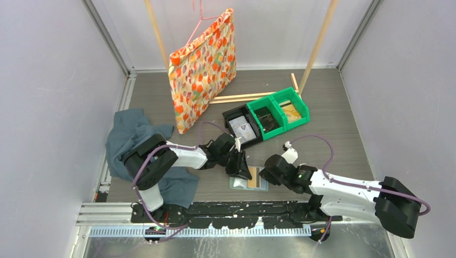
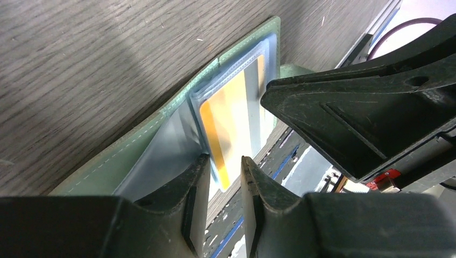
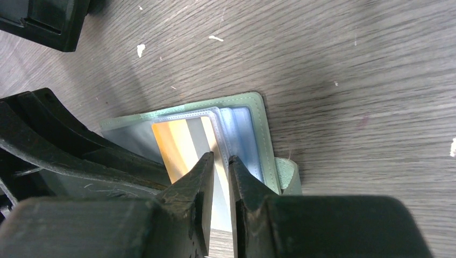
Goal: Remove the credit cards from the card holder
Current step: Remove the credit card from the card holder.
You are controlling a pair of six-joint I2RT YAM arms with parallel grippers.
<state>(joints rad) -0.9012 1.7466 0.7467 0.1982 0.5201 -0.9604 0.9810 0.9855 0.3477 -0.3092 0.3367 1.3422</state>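
The sage-green card holder [image 1: 249, 184] lies open and flat near the table's front edge. An orange, yellow and white credit card [image 3: 180, 141] sits in its clear sleeve [image 2: 231, 115], over pale blue panels [image 3: 242, 134]. My left gripper [image 2: 225, 165] points down at the holder's left half [image 2: 123, 156]. Its jaws are a little apart, and the card's corner shows between the tips. My right gripper [image 3: 221, 161] hovers over the card's right side with a narrow gap, through which I see the card and holder. In the top view the left gripper [image 1: 240, 171] and right gripper [image 1: 267, 174] flank the holder.
A black bin [image 1: 243, 126] and two green bins [image 1: 279, 110] stand behind the holder. A dark teal cloth [image 1: 129, 134] lies at the left under the left arm. A patterned bag [image 1: 204, 67] hangs at the back. The rail [image 1: 215, 207] runs just past the front edge.
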